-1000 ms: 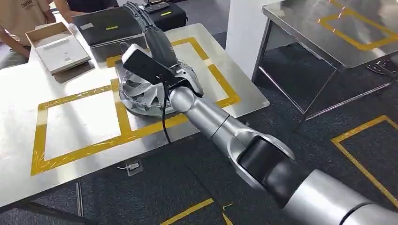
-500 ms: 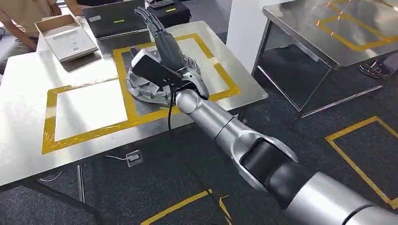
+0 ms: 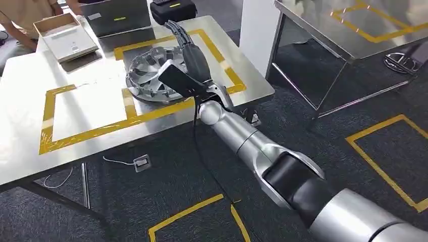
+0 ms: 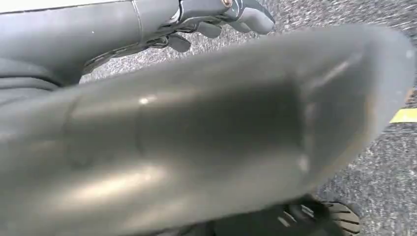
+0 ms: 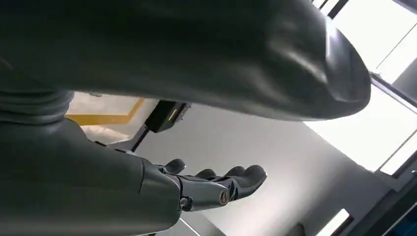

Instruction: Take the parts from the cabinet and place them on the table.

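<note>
Head view: the steel surface (image 3: 166, 128) with two squares marked in yellow tape (image 3: 86, 133). The right-hand square reaches close to the surface's right edge and far edge; the left-hand square encloses bare metal and leaves a broad margin toward the left. Dark carpeted floor (image 3: 151, 201) lies open between the surface's right edge and a second steel table (image 3: 323, 30) at the upper right.

At the far left corner an open cardboard box (image 3: 64, 36) holds a flat white insert; a person's arm (image 3: 15, 22) lies beside it. Two dark cases (image 3: 117, 17) stand along the far edge.

The part (image 3: 146, 75), a round silver wheel-like disc with radial spokes and a ribbed rim, lies flat in the right-hand square, its near-left rim over the tape strip that divides the squares.

The right hand (image 3: 189, 50) is extended above the part's right side, fingers nearly straight and close together, holding nothing; whether it touches the rim cannot be told. The right wrist view shows the same fingers (image 5: 236, 179) close together and empty.

Left wrist view: the left hand (image 4: 216, 17) over grey carpet, fingers curled inward with nothing visible in them.
</note>
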Controlling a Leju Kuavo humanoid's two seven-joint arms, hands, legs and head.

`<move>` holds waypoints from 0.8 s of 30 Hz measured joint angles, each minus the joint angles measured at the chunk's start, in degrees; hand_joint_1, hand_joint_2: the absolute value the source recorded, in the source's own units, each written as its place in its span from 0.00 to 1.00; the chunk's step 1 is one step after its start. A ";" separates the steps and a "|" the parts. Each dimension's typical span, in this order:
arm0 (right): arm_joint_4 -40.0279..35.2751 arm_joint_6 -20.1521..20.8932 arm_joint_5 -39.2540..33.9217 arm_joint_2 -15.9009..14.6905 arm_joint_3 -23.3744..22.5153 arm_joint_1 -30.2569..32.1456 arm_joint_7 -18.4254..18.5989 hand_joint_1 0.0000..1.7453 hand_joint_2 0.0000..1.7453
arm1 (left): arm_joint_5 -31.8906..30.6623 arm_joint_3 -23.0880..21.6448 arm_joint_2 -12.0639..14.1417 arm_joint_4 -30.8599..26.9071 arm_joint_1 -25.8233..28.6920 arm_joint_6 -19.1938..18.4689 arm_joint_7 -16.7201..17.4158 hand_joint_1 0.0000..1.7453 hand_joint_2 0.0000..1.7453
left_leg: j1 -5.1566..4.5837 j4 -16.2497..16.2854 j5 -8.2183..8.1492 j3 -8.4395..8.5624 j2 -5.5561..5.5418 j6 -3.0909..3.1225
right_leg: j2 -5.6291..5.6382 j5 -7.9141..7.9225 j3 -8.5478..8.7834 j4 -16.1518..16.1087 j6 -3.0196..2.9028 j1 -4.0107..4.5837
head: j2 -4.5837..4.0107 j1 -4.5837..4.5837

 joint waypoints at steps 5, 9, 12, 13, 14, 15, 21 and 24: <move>0.20 -0.22 0.04 -0.24 -0.22 0.04 -0.15 0.00 0.00 | 0.00 0.02 0.00 -0.04 -0.06 0.22 -0.07 0.00 0.00 | -0.76 -5.58 -0.92 2.36 -0.23 1.78 | -0.02 2.28 -0.30 -0.79 2.00 0.06 | 0.00 0.20; 1.09 -0.37 0.09 -1.07 -1.09 0.19 0.15 0.00 0.00 | 0.20 0.11 -0.04 -0.07 -0.04 0.42 -0.37 0.00 0.00 | -0.26 -6.17 2.02 0.01 0.18 3.52 | 0.10 -7.14 -3.89 8.07 2.82 -0.15 | 0.00 0.39; 3.05 -0.61 -0.08 -2.16 -1.96 1.75 0.00 0.00 0.00 | 0.55 0.20 -0.28 -0.02 0.28 0.42 -0.77 0.00 0.00 | -0.34 -6.01 3.96 -2.64 0.16 3.53 | 0.11 -9.69 -5.34 17.40 3.19 -0.12 | 0.00 0.39; 4.16 -0.81 -0.53 -2.69 -2.45 2.79 -0.17 0.00 0.00 | 0.68 0.37 -0.39 -0.02 0.47 0.42 -0.92 0.00 0.00 | -0.30 -5.96 4.55 -3.36 0.07 3.48 | 0.09 -7.76 -3.50 16.14 3.18 -0.14 | 0.00 0.39; 5.26 -1.09 -1.07 -3.27 -3.14 3.92 -0.57 0.00 0.00 | 0.87 0.66 -0.52 -0.02 0.68 0.44 -1.00 0.00 0.00 | -0.29 -5.78 5.02 -4.05 0.04 3.36 | 0.10 -5.64 -0.68 12.82 3.08 -0.13 | 0.00 0.42; 6.27 -1.61 -1.96 -3.76 -3.95 4.97 -1.33 0.00 0.00 | 1.00 0.85 -0.61 -0.02 0.96 0.48 -1.07 0.00 0.00 | -0.28 -5.58 5.46 -4.75 -0.04 3.14 | 0.09 -4.36 2.97 7.98 2.88 -0.13 | 0.00 0.46; 15.72 -6.98 -4.20 -5.68 -9.62 14.14 -1.68 0.00 0.00 | 1.25 1.79 -0.74 -0.02 2.41 1.07 -1.73 0.00 0.00 | -0.22 -6.20 7.95 -5.42 -0.52 0.87 | -0.29 -5.52 7.62 -0.76 0.50 0.50 | 0.00 0.55; 19.86 -8.52 -5.64 -6.05 -12.41 20.23 -1.64 0.00 0.00 | 1.59 2.49 -0.87 0.02 3.61 1.66 -1.79 0.00 0.00 | 0.04 0.90 -0.86 -7.98 -0.32 0.27 | -0.56 -3.59 5.59 -1.08 -0.31 0.12 | 0.00 0.17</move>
